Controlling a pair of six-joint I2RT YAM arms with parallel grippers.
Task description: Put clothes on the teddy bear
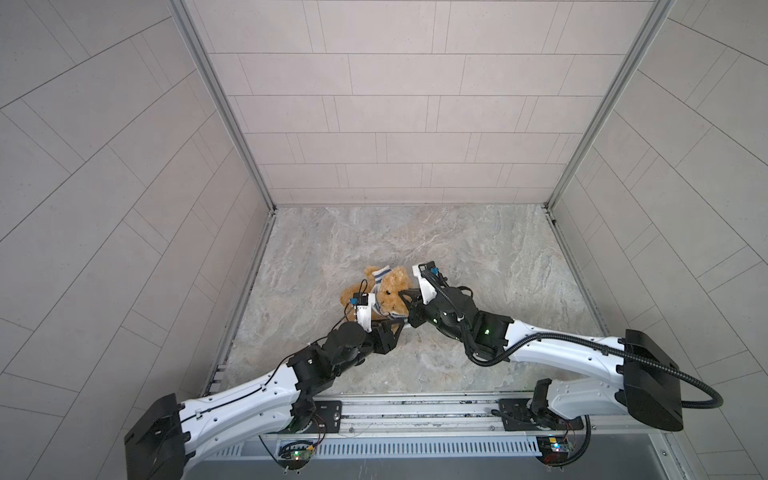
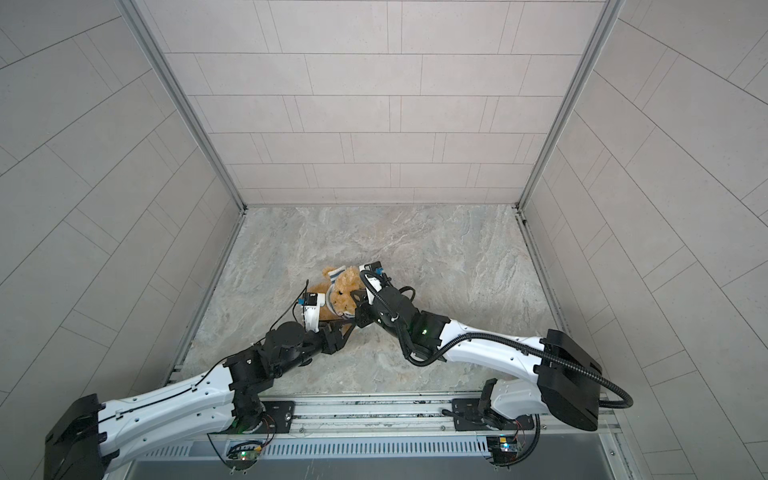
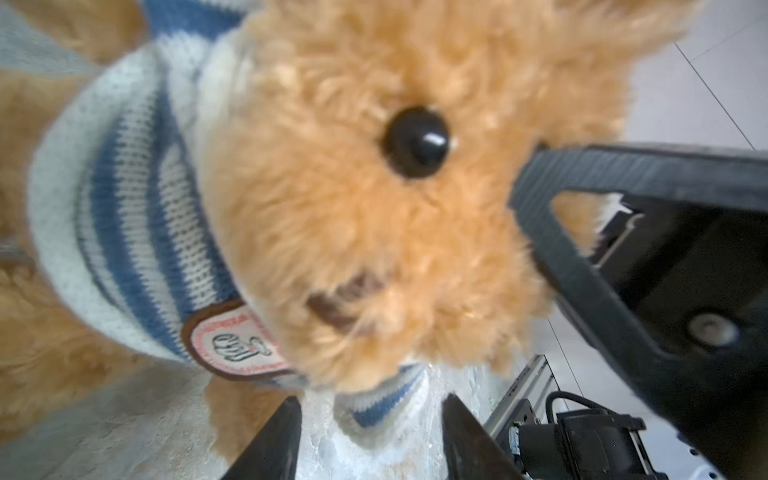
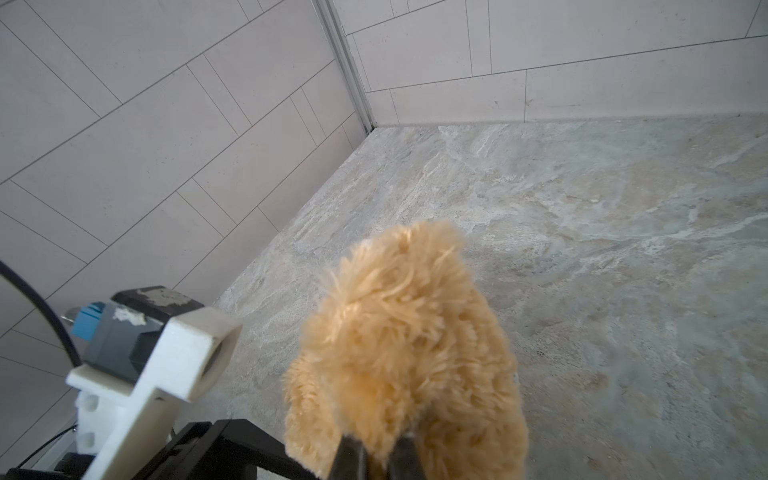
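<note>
Bear [image 1: 390,293] sits at the centre of both top views, a bit left of middle, in the lower half, between the two arms. Striped shirt [image 3: 124,208] is over the head and spread down over the torso, with the badge [image 3: 237,340] under the chin. Only the legs and one arm show beyond it, so mainly the empty sleeve is left. Right gripper [image 4: 374,455] is clamped on fur at the head, probably an ear; the view is too close and blurry to be sure. Left gripper [image 3: 374,434] is half parted at the low centre of the left wrist view. A loose striped edge lies in the gap, and neither finger touches it.

Step in hand, my read: catch the empty sleeve and get the bear's free arm into it.
- Close on knit only, not fur.
- Pull it up the arm while the right one holds the head firm.
- Go slow, since knit stretches and plush drags.
- Mind that a paw doesn't get trapped under the fabric.

Table [image 1: 457,257] is flat with a marbled grey-beige stone look. Pale tiled walls [image 1: 395,104] close three sides, with metal posts [image 1: 232,124] in the corners. A rail [image 1: 415,409] carrying the arm bases runs along the bottom edge.
</note>
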